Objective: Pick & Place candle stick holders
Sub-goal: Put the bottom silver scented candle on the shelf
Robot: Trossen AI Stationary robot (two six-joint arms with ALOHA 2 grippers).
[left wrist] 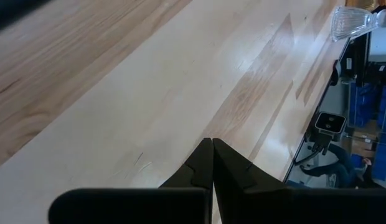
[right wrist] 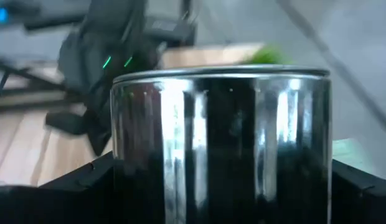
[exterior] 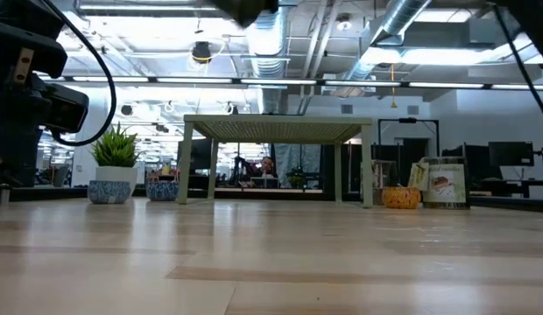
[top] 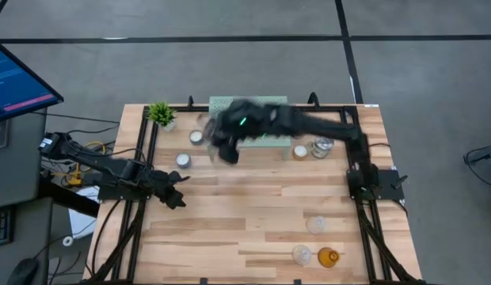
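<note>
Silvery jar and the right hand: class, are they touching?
Touching. The right wrist view shows the silvery jar filling the space between the right hand's fingers, pressed against both.

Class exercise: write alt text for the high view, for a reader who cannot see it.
Seen from above, the right end effector, blurred, hovers near the pale green mesh stand at the wooden table's far edge. The left end effector rests shut at the left side. Small candle holders are scattered about, including an amber cup at the near right, with a potted plant in the far-left corner.
</note>
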